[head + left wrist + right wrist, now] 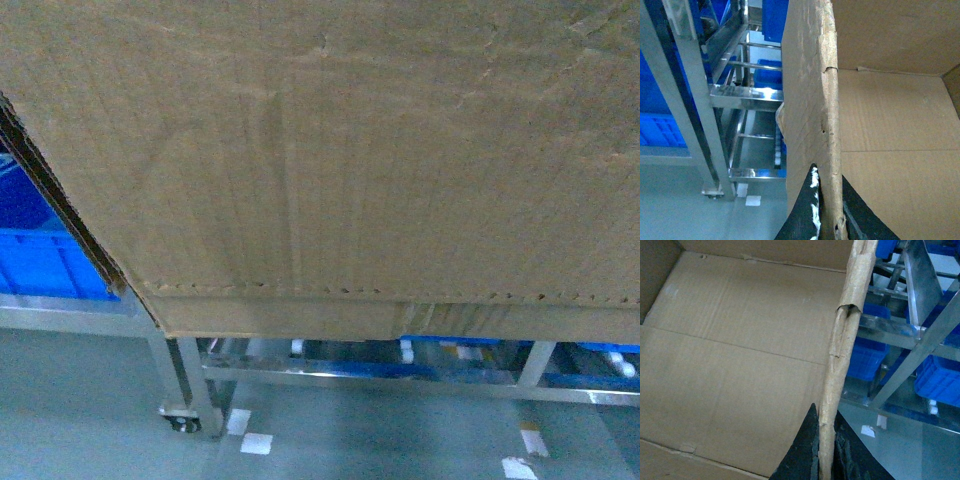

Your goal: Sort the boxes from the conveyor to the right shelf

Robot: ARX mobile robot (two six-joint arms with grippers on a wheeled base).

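Our left gripper and right gripper each clamp a ragged wall of the box, held off the floor before the right shelf at six o'clock. We fear the torn cardboard could rip or slip under those thin pinches.

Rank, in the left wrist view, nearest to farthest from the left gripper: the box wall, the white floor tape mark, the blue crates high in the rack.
1. Box wall: pinched in the left gripper, a finger on each face.
2. White floor tape mark: on the floor, left of the fingers.
3. Blue crates: upper left, behind the steel rack.
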